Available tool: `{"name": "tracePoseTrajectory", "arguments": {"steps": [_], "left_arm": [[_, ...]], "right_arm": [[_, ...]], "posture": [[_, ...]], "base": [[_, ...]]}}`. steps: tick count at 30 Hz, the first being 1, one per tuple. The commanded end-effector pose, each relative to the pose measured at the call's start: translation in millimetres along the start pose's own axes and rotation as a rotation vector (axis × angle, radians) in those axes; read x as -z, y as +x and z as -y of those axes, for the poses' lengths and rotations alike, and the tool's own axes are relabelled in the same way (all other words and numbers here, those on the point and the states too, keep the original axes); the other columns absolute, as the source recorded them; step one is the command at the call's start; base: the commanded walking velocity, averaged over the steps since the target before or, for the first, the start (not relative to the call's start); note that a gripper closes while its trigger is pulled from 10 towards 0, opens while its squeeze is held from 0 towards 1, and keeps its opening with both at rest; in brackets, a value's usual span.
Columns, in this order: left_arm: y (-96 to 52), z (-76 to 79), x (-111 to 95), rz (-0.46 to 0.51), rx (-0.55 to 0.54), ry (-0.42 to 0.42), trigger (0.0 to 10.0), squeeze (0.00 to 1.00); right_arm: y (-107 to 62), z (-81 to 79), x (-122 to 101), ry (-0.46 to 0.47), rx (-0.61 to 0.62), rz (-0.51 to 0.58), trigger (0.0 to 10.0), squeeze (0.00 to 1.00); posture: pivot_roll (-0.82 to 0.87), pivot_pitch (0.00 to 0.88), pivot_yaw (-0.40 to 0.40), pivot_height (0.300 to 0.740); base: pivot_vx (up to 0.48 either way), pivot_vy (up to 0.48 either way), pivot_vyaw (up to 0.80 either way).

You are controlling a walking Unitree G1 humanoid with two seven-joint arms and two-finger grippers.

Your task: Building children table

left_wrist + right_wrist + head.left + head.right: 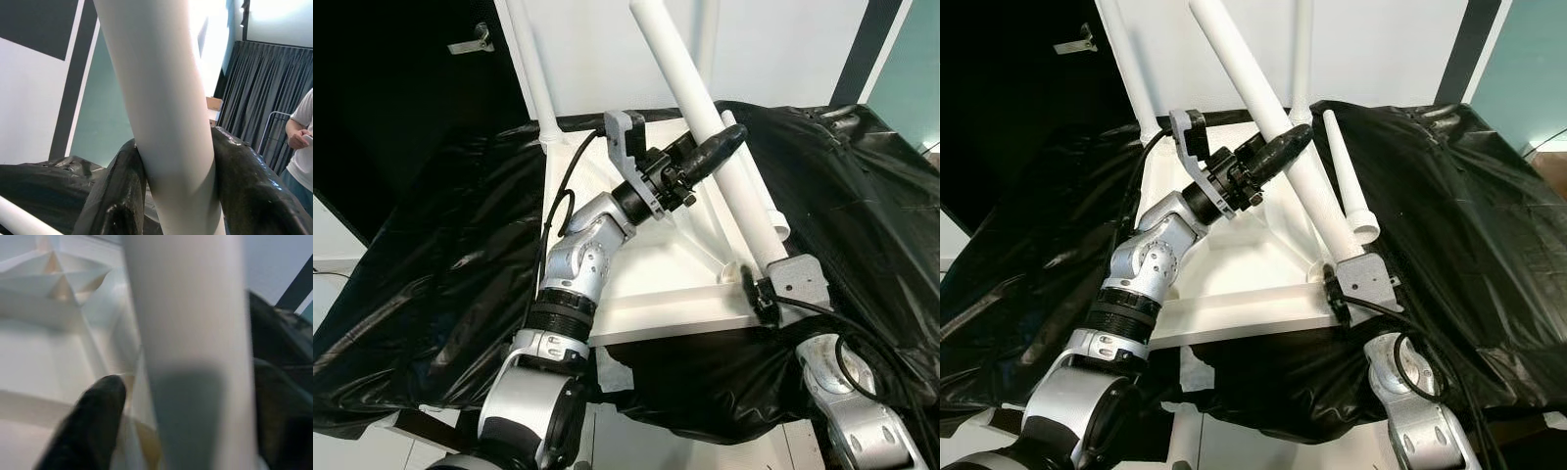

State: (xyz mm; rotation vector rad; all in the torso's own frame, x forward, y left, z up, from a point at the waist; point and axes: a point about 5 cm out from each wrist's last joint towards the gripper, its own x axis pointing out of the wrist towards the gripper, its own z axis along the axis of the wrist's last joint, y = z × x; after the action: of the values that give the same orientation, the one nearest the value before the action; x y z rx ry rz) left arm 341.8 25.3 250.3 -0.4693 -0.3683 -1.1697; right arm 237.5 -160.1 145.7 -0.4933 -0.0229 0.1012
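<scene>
A white tabletop [656,284] lies upside down on black plastic sheeting [862,196]. Two white legs stand upright in its far corners, one at the left [533,69] and one at the back [1302,49]. A third white leg [680,59] leans tilted, its base at the near right corner. My left gripper [710,152] is shut on this tilted leg [166,122] halfway up. My right gripper [754,281] sits at the leg's base, straddling the leg [195,357]; one finger [93,421] stands apart from it. A loose white leg [1347,176] lies beside it.
The black sheeting drapes over the whole work surface and hangs off its near edge. A dark door with a metal handle [470,44] is at the back left. A person [301,142] stands off to the side by a grey curtain.
</scene>
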Motion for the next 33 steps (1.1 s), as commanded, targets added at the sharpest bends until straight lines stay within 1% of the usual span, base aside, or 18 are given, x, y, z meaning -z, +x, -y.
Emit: {"name": "tracePoseTrajectory", "arguments": {"steps": [1,2,3,7,9,11,13,14,15,18,22,25,26,28,29,31,32,33], "left_arm": [[-2.4,-0.4,-2.5,0.004,-0.008,0.030,0.0,0.00],[-2.6,-0.3,-2.1,0.003,-0.008,0.033,0.0,0.00],[-2.9,0.0,-1.4,0.003,-0.010,0.037,0.0,0.00],[-3.4,0.5,-0.7,0.003,-0.011,0.040,0.0,0.00],[-3.8,0.4,-0.6,0.004,-0.011,0.041,0.0,0.00],[-3.8,0.4,-0.6,0.004,-0.011,0.041,0.0,0.00],[-4.1,0.5,0.3,0.001,-0.012,0.046,0.0,0.00],[-4.1,0.5,0.3,0.001,-0.012,0.046,0.0,0.00],[-4.2,0.9,1.7,-0.004,-0.012,0.051,0.0,0.00],[-4.2,1.0,2.1,-0.005,-0.012,0.052,0.0,0.00],[-4.0,1.9,4.1,-0.013,-0.011,0.061,0.0,0.00],[-4.1,2.1,4.3,-0.014,-0.010,0.062,0.0,0.00],[-4.0,2.3,4.2,-0.014,-0.008,0.065,0.0,0.00],[-4.0,2.3,4.2,-0.014,-0.008,0.065,0.0,0.00],[-3.5,2.4,4.3,-0.015,-0.006,0.068,0.0,0.00],[-3.5,2.4,4.3,-0.015,-0.006,0.068,0.0,0.00],[-2.0,3.3,4.6,-0.015,-0.001,0.070,0.0,0.00],[-2.0,3.3,4.6,-0.015,-0.001,0.070,0.0,0.00]], "right_arm": [[-0.6,-7.6,0.0,0.021,-0.044,-0.011,10.0,1.00],[0.0,-6.6,-1.6,0.020,-0.040,-0.007,10.0,0.29],[0.9,-5.6,-4.1,0.018,-0.038,0.000,10.0,0.00],[2.1,-4.6,-9.7,0.012,-0.041,0.018,10.0,0.00],[4.0,-3.1,-20.3,0.004,-0.044,0.051,10.0,0.00],[4.0,-3.1,-20.3,0.004,-0.044,0.051,10.0,0.00],[5.9,-0.1,-33.9,0.012,-0.047,0.085,10.0,0.00],[5.9,-0.1,-33.9,0.012,-0.047,0.085,10.0,0.00],[6.7,2.8,-42.3,0.017,-0.047,0.096,10.0,0.00],[6.7,3.7,-43.8,0.023,-0.047,0.091,10.0,0.00],[-1.0,3.3,-35.8,0.072,-0.069,-0.036,10.0,0.00],[-3.1,2.5,-34.6,0.083,-0.079,-0.060,10.0,0.00],[-5.8,2.4,-36.7,0.102,-0.088,-0.073,10.0,0.00],[-5.8,2.4,-36.7,0.102,-0.088,-0.073,10.0,0.00],[-6.6,3.4,-39.5,0.122,-0.093,-0.079,8.2,0.00],[-6.6,3.4,-39.5,0.122,-0.093,-0.079,8.2,0.00],[-4.9,6.3,-39.8,0.133,-0.086,-0.086,3.2,0.00],[-4.9,6.3,-39.8,0.133,-0.086,-0.086,3.2,0.00]], "posture": [[-0.24,0.023,0.090,0.740],[-0.24,0.022,0.089,0.740],[-0.24,0.021,0.087,0.740],[-0.24,0.020,0.085,0.740],[-0.24,0.020,0.085,0.740],[-0.24,0.020,0.085,0.740],[-0.24,0.022,0.082,0.740],[-0.24,0.022,0.082,0.740],[-0.25,0.023,0.081,0.740],[-0.25,0.023,0.081,0.740],[-0.25,0.027,0.079,0.740],[-0.26,0.028,0.079,0.740],[-0.26,0.029,0.080,0.740],[-0.26,0.029,0.080,0.740],[-0.27,0.029,0.082,0.740],[-0.27,0.029,0.082,0.740],[-0.27,0.028,0.079,0.740],[-0.27,0.028,0.079,0.740]], "base": [[0.000,0.000,0.00],[0.000,0.000,0.00],[0.000,0.000,0.00],[0.000,0.000,0.00],[0.000,0.000,0.00],[0.000,0.000,0.00],[0.000,0.000,0.00],[0.000,0.000,0.00],[0.000,0.000,0.00],[0.000,0.000,0.00],[0.000,0.000,0.00],[0.000,0.000,0.00],[0.000,0.000,0.00],[0.000,0.000,0.00],[0.000,0.000,0.00],[0.000,0.000,0.00],[0.000,0.000,0.00],[0.000,0.000,0.00]]}}
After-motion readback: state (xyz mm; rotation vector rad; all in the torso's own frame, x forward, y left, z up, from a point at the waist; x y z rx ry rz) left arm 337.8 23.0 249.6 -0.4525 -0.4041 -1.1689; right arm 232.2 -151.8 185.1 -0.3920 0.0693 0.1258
